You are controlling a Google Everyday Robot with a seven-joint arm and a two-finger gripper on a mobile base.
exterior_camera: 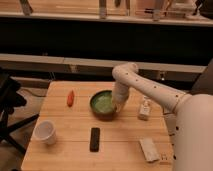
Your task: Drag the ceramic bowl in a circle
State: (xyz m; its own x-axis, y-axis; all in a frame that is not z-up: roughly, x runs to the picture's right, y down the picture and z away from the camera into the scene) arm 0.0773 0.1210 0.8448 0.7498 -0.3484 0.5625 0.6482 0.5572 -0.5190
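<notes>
The ceramic bowl [103, 104], dark green outside and pale green inside, sits near the middle of the wooden table [65, 150]. My white arm reaches in from the right and bends down over the bowl. The gripper [118, 106] is at the bowl's right rim, its tip down at or inside the rim.
A small white cup [45, 132] stands at the front left. A black remote-like bar [94, 139] lies in front of the bowl. An orange-red object [70, 98] lies left of the bowl. A small white bottle [144, 110] and a white packet [148, 149] are on the right. A black chair [9, 107] stands at the left.
</notes>
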